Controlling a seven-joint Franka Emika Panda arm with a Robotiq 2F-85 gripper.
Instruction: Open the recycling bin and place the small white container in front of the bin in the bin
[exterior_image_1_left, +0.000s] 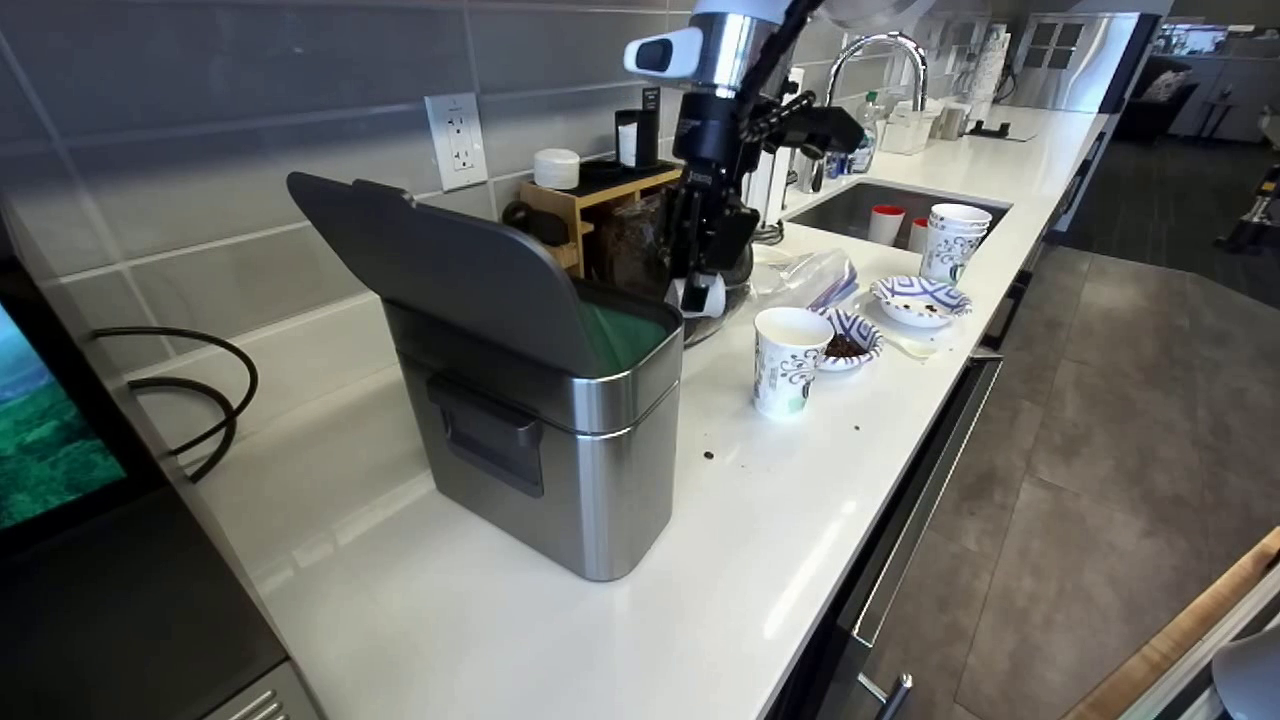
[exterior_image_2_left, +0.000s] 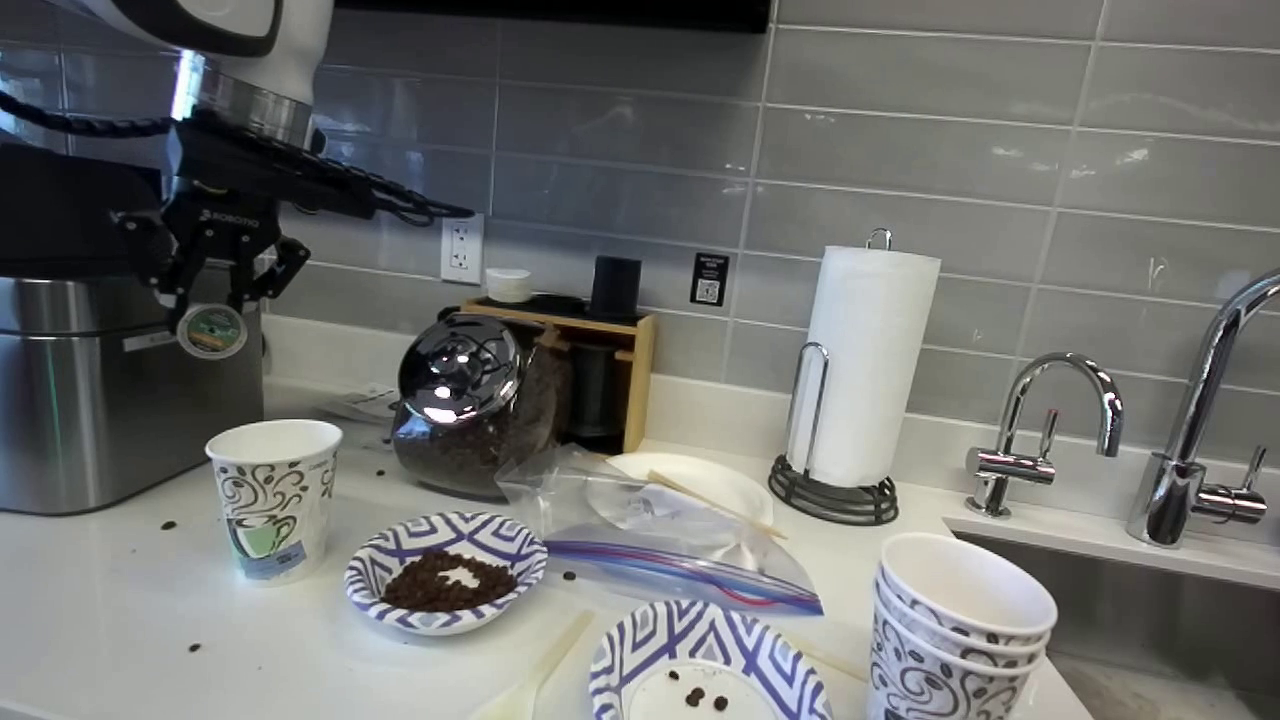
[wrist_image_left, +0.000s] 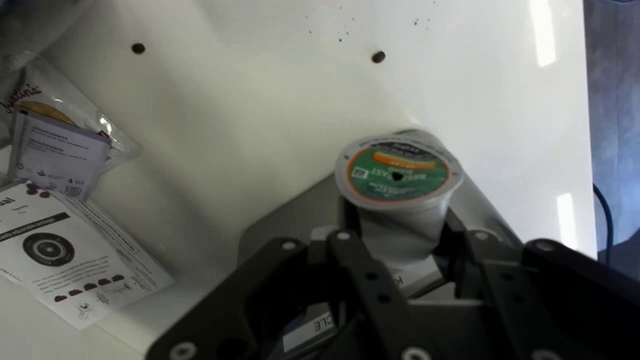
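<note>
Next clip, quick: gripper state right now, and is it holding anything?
Gripper: closed on the small white container, holding it above the counter.

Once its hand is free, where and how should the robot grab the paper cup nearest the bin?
I'd probably pinch the cup by its rim from straight above, on the side away from the nearer patterned bowl: the cup stands upright, open-topped, and that bowl sits close.

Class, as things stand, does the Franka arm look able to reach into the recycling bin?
Probably yes: the lid of the recycling bin is raised, exposing the green interior, and the end effector, gripping the small white container, hangs beside the bin. It may need lifting first.
</note>
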